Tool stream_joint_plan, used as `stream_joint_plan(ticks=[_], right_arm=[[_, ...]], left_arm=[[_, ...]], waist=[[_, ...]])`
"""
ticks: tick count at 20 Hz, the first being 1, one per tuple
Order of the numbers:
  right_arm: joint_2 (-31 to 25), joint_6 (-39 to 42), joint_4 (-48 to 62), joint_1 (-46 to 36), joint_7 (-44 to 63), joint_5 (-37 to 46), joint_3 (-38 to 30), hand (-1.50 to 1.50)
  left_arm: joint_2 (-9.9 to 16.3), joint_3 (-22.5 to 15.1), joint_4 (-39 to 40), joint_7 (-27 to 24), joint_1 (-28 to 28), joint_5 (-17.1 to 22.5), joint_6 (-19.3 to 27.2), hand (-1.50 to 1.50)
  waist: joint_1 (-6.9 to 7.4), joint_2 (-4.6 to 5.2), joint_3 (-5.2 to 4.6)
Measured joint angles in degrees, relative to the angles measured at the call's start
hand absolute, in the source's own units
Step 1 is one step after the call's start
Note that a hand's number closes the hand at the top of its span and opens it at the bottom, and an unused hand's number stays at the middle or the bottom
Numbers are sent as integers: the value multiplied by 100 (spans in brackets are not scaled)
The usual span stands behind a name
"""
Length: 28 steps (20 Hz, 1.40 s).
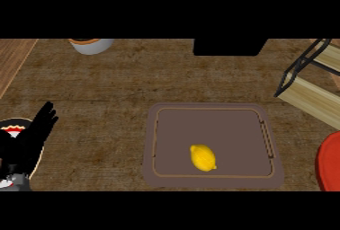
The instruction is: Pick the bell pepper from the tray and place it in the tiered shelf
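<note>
None of the task looks done yet: the left hand (pixel 33 134) stands at the left edge, fingers straight and spread, holding nothing, while the pepper (pixel 203 157) (yellow, lying on its side) sits well to its right in the tray (pixel 212 110); the shelf (pixel 312 76) waits at the upper right.

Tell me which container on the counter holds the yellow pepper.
The brown tray holds the yellow bell pepper; the grey pot at the far left edge does not.
</note>
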Motion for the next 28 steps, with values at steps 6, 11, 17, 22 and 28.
stream_joint_plan(ticks=[6, 11, 17, 22, 28], right_arm=[[-145, -531, 917, -67, -591, 493, 275, 150], [-95, -1088, 1908, -353, -1084, 695, 424, 150], [-38, -1745, 3186, -530, -1668, 931, 452, 150], [-122, -2163, 4070, -637, -1969, 1110, 410, -150], [-228, -2425, 4778, -876, -2526, 1207, 529, -150]], left_arm=[[-39, 29, -38, 56, -18, -44, 23, 0], [-51, 45, 39, 23, -49, -54, -32, 0], [-17, 106, -89, 186, -98, 1, -78, 0], [-144, 30, -239, 277, -17, -66, 0, 0], [-201, 21, -104, 82, 7, -172, -1, 0]], waist=[[-5, -3, 1], [9, 1, 1], [22, 6, 3], [20, 4, 4], [9, 3, 4]])
